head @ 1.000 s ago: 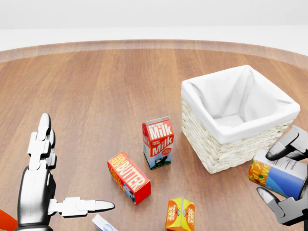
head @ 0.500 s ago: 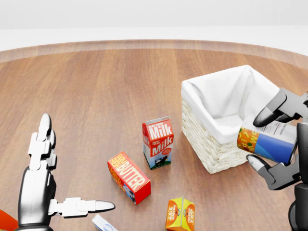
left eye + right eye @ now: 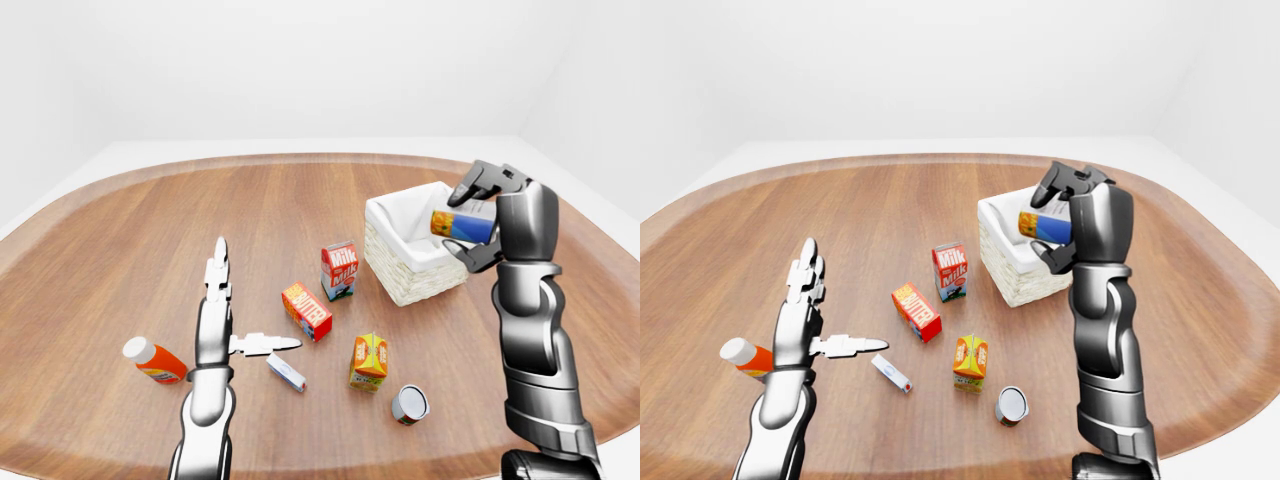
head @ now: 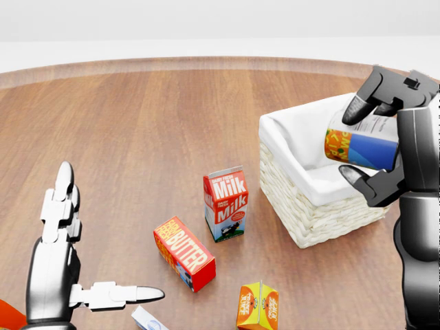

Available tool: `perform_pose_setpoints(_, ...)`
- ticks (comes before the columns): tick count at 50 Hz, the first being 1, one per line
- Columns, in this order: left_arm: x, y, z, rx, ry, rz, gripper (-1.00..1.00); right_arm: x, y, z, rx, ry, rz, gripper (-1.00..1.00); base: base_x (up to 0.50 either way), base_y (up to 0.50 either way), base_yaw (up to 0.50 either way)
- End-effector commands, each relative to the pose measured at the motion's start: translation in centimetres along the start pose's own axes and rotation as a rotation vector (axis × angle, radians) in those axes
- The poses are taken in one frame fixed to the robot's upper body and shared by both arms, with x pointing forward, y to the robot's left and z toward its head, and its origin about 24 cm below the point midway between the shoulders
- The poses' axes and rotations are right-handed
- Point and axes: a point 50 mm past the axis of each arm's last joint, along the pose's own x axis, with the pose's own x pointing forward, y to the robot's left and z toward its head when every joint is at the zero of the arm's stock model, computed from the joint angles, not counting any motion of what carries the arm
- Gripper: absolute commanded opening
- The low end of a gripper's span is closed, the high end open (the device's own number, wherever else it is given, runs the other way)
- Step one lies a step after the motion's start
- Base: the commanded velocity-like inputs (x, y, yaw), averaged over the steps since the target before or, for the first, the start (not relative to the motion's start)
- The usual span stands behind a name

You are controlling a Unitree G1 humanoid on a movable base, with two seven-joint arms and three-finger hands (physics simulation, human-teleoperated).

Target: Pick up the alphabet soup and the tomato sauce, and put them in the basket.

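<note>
Nearest the bottom of the left-eye view, a small can (image 3: 410,404) lies tipped on the wooden table (image 3: 120,240), its pale end facing the camera; its label is too small to read, so it may be the tomato sauce but that cannot be told. Beside it stands an orange juice carton (image 3: 369,361), and to the left a small white-and-blue box (image 3: 286,372) lies flat. At far left an orange bottle with a white cap (image 3: 154,361) lies on its side; the head view cuts it off at the corner.

The left hand (image 4: 62,275) hovers over the table with fingers held together and the thumb pointing right, holding nothing.

Farther up lie the butter box (image 4: 183,253) and the upright milk carton (image 4: 225,204).

Beyond them, the right hand (image 4: 378,141) grips the alphabet soup (image 4: 361,144), a can lying sideways with an orange and blue label, fingers closed over its top and underside. It hangs above the right part of the white-lined wicker basket (image 4: 302,206), hiding the basket's far right rim.
</note>
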Motion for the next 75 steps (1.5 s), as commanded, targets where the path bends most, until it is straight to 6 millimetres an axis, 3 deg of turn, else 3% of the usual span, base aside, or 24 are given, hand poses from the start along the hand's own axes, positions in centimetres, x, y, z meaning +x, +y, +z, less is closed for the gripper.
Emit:
perform_pose_setpoints(1, 0.0, 0.1, 0.3, -0.006, -0.012, 0.004, 1.00, 2.6, 0.2, 0.0, -0.037, -0.025, -0.042, -1.00, 0.00, 0.00, 0.00)
perform_pose_setpoints(26, 0.0, 0.1, 0.2, -0.008, -0.006, 0.002, 1.00, 6.2, 4.1, -2.2, -0.165, 0.052, 0.020, -1.00, 0.00, 0.00, 0.00)
perform_pose_setpoints(42, 0.0, 0.0, 0.1, -0.008, -0.002, 0.002, 1.00, 6.5, 6.9, -5.1, -0.331, 0.129, 0.072, -1.00, 0.00, 0.00, 0.00)
perform_pose_setpoints(75, 0.1, 0.1, 0.1, -0.009, -0.005, 0.003, 1.00, 8.4, 9.7, -4.5, -0.518, 0.097, 0.281, -1.00, 0.00, 0.00, 0.00)
